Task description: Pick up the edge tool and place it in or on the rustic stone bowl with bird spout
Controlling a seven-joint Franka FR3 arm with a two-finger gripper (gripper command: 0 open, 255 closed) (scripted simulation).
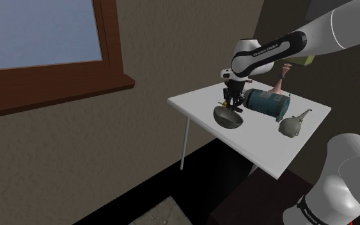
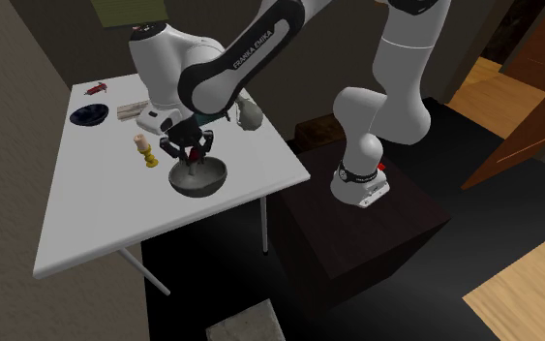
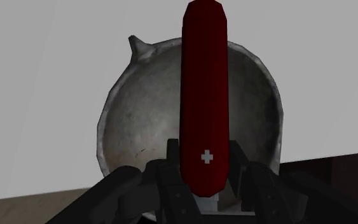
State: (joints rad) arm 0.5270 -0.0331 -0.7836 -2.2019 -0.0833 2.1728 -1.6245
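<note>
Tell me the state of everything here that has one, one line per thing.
red pocket knife: no blade out, clasped, hanging over the bowl.
end effector: shut on the red pocket knife.
grey bowl: upright on the table, nothing seen lying in it.
teal cylinder: lying on its side.

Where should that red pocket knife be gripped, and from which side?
At its cross-marked end, pinched across the two long sides, coming from above onto its cross-marked face, as the gripper holds the red pocket knife now. Its slim, straight body fits between the jaws, the rest hanging free over the grey bowl.
</note>
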